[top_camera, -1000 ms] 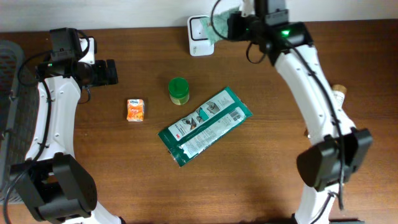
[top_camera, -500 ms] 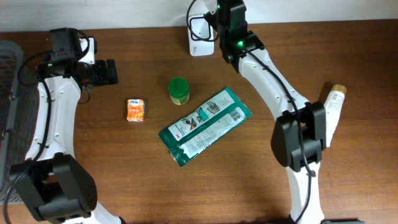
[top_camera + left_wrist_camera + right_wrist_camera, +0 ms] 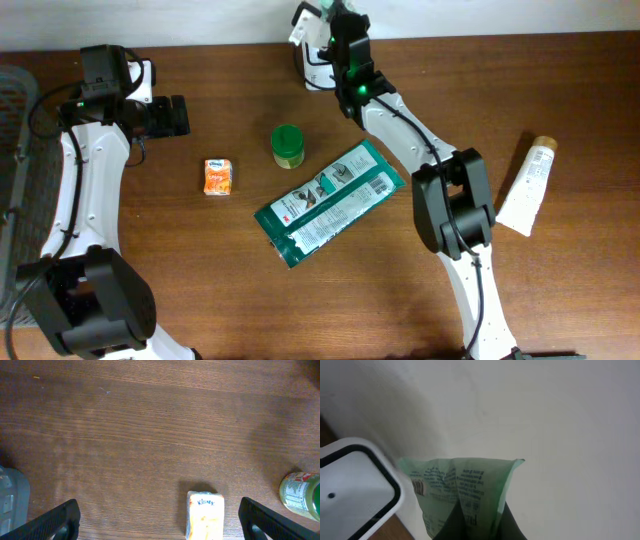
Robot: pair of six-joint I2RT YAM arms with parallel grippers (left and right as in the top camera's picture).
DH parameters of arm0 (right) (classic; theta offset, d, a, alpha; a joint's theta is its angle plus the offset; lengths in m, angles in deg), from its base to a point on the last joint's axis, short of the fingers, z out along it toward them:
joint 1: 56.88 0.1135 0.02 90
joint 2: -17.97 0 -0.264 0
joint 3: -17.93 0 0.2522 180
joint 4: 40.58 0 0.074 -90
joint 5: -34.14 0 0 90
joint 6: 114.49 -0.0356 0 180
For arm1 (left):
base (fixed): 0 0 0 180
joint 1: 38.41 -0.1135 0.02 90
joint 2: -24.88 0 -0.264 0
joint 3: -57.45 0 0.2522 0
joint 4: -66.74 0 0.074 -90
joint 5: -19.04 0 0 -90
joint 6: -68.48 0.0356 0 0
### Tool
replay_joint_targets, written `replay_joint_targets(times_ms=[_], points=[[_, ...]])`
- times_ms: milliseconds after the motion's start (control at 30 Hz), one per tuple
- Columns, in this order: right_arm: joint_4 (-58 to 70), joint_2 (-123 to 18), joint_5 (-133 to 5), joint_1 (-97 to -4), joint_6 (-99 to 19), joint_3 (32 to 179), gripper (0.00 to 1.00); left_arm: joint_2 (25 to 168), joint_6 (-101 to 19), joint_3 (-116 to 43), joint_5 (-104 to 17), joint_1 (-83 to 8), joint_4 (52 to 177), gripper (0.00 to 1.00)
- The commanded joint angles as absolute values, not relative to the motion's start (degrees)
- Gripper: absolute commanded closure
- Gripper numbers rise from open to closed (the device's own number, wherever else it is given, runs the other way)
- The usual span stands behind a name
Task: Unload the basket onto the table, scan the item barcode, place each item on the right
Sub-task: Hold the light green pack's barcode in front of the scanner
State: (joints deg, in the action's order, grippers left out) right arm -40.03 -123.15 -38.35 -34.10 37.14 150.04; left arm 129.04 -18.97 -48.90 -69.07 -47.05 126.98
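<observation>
Green packet [image 3: 462, 485] is pinched at its lower edge between the clenched fingers [image 3: 445, 527] of the right gripper [image 3: 476, 527]. Its printed face is turned toward the wrist camera, and a small barcode-like mark is seen near its left edge. It is held upright in the air just beside the white, black-rimmed scanner [image 3: 355, 485], against the pale wall [image 3: 545, 420] at the far edge of the table [image 3: 580, 300]. Whether packet and scanner touch cannot be told. The left gripper [image 3: 159, 510] is spread wide with nothing held, and is hung above bare wood. An orange tissue pack [image 3: 205, 517] is seen near it, and a green jar [image 3: 301, 495] further off. A large green-and-white pouch [image 3: 330, 200] is laid near the table's middle. A white tube [image 3: 525, 185] is seen well apart on the right arm's side.
</observation>
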Motion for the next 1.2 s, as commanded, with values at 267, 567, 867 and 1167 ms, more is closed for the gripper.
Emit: replay_joint_targets(times_ms=[267, 567, 867, 1167], points=[[-36.3, -123.3, -38.7, -31.7, 37.6, 150.8, 0.96, 129.5, -18.7, -50.0, -69.3, -47.1, 127.0, 0.01], [-37.4, -123.3, -36.9, -31.6, 35.1, 150.8, 0.96, 129.5, -18.7, -50.0, -69.3, -47.1, 127.0, 0.01], [-37.1, -121.6, -36.1, -31.3, 34.6, 150.8, 0.96, 129.5, -18.7, -50.0, -69.3, -47.1, 127.0, 0.01], [-23.5, -107.2, -36.5, -31.6, 13.3, 150.8, 0.96, 129.5, -18.7, -50.0, -69.3, -47.1, 127.0, 0.01]])
